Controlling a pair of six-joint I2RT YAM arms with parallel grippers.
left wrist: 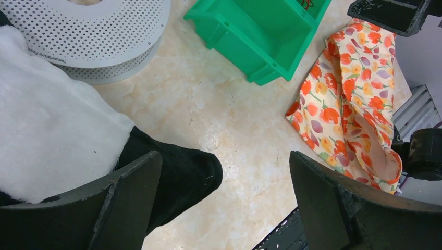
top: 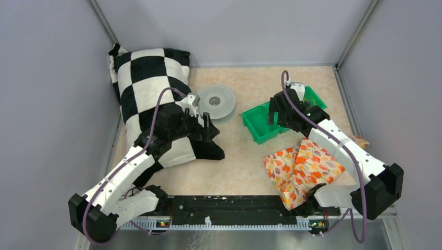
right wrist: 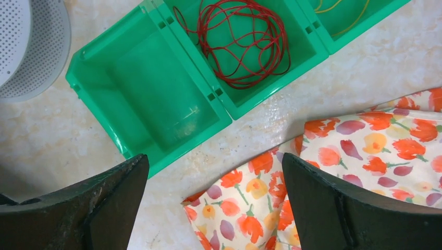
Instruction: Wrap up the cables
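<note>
A: Where are the cables (right wrist: 237, 44)?
B: Red loops in the green bin (right wrist: 151, 94), middle compartment; yellow next door. The left gripper (left wrist: 224, 172) and right gripper (right wrist: 215, 172) are spread, empty.
A: Handling?
B: Probably light, springy, slippery. You'd pinch where loops bunch.

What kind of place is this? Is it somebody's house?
Probably not a house: it looks like a robot practice booth. A left arm and right arm are bolted to a table boxed in by plain grey walls, with odd props like a pillow and green bins.
</note>
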